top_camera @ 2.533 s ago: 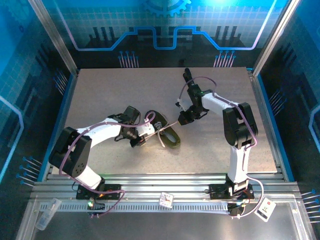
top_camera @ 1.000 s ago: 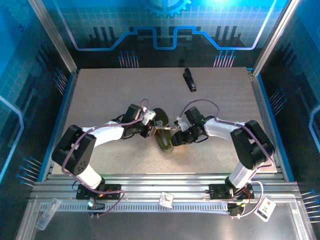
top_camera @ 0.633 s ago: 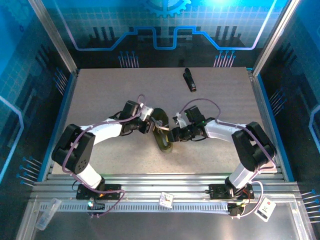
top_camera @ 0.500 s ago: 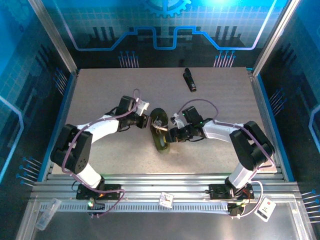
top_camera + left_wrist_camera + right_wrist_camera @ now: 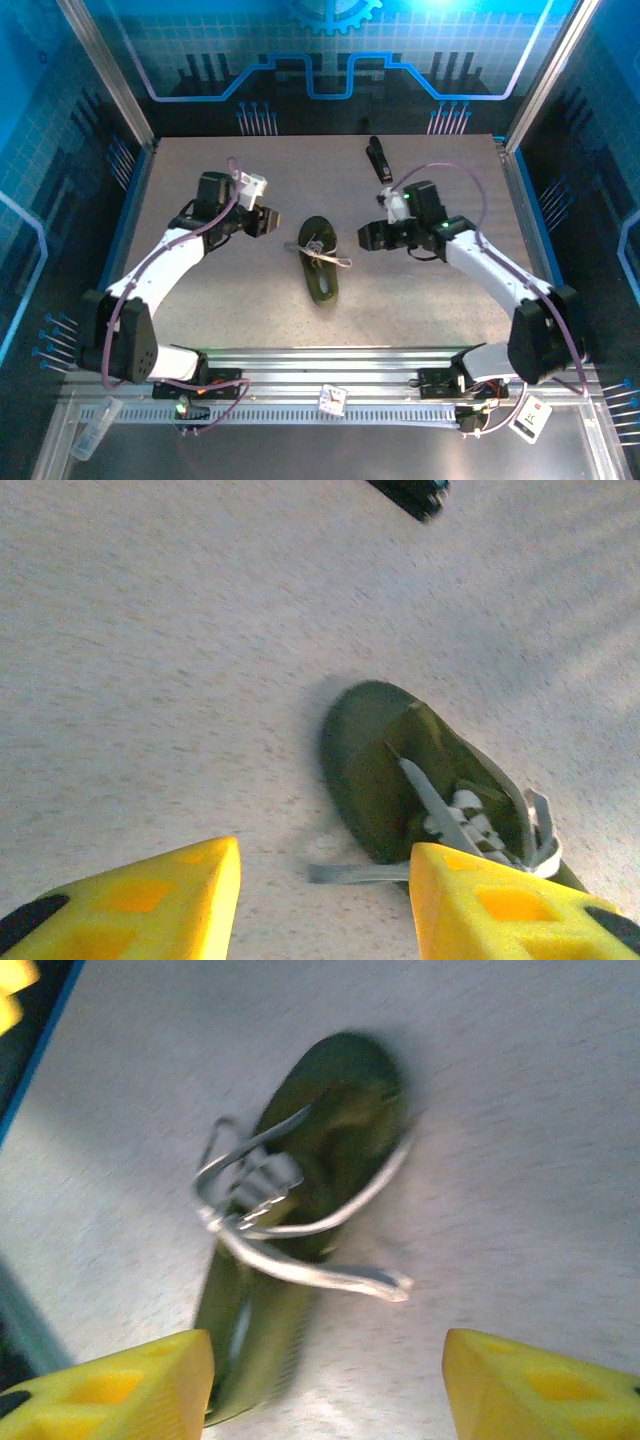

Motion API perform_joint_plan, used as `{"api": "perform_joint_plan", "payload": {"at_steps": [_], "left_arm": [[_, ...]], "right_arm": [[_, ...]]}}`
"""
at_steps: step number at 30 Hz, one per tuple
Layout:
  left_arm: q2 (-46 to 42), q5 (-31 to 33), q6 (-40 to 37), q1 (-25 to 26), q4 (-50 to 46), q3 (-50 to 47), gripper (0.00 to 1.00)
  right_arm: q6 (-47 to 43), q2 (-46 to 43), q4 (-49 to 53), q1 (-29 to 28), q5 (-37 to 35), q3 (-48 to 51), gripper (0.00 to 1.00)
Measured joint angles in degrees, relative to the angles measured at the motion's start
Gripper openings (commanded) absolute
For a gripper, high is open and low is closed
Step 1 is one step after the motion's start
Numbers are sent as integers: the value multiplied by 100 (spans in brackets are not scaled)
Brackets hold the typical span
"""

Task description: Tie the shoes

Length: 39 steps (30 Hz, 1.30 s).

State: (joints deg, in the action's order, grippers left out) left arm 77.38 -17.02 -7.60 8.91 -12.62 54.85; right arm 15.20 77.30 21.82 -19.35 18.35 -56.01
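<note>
Looking down from overhead, I see the speckled grey worktop (image 5: 200, 300) spread beneath everything, framed by metal rails. My left arm (image 5: 160, 265) bends out over its left half and my right arm (image 5: 490, 265) over its right half, both reaching towards the middle from opposite sides. Between them lies the shoe (image 5: 320, 270), a flat, dark olive-green thing on its sole near the centre of the worktop, with its length running roughly from the far side towards me. It touches neither arm. My left pincer (image 5: 262, 222) hangs to the left of the shoe and a little beyond it, well clear. From my left wrist I see this pincer (image 5: 322, 880) released, its yellow fingers (image 5: 150, 900) standing apart with bare worktop between them and the shoe (image 5: 380, 780) ahead and to the right. My right pincer (image 5: 368, 237) sits just to the right of the shoe, apart from it. From my right wrist this pincer (image 5: 328, 1370) is released too, its yellow fingers (image 5: 120, 1380) spread wide and gripping nothing, with the blurred shoe (image 5: 330, 1110) lying ahead. The whitish-grey laces (image 5: 328, 257) bunch over the middle of the shoe, and one end trails off to the right onto the worktop. The left wrist camera shows the laces (image 5: 455, 815) crossing the upper, with one flat end lying beside the sole. Through the right wrist camera the laces (image 5: 290, 1250) form a loop and a long loose strand. A small black clip (image 5: 378, 160) lies near the far edge, well apart from the shoe, and its tip (image 5: 410, 492) just shows in the left wrist view.
</note>
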Motion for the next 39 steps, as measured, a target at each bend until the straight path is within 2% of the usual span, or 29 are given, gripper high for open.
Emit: {"api": "perform_joint_plan", "payload": {"at_steps": [4,8,12,14,19,21,26,31,39], "left_arm": [[-662,348,168,-354,225,-507,58],[-1344,852,629,-717,710,-1436,65],[-1805,1414,1099,-938,1016,-2280,71],[-1958,1672,1268,-1005,1097,-2577,79],[-2461,2291,1504,-1069,1386,-3244,89],[-2710,2461,1513,-1084,1552,-3545,99],[-3128,2667,1502,-1123,1950,-4085,99],[-2907,2573,1388,-1143,2575,-4201,99],[-1475,2149,1161,-1165,3976,-4190,99]], "right_arm": [[-310,-378,170,492,-649,24,73],[-496,-678,-33,802,-1305,365,81],[-544,-787,-437,1054,-1858,916,83],[-584,-787,-721,1165,-2041,1198,86],[-723,-787,-1513,1220,-2291,1810,86],[-782,-787,-1799,1220,-2334,1998,87],[-909,-785,-2382,1220,-2444,2308,90],[-1021,-728,-3213,1226,-2616,2710,92],[-1279,-155,-4387,1259,-2736,3067,95]]}}
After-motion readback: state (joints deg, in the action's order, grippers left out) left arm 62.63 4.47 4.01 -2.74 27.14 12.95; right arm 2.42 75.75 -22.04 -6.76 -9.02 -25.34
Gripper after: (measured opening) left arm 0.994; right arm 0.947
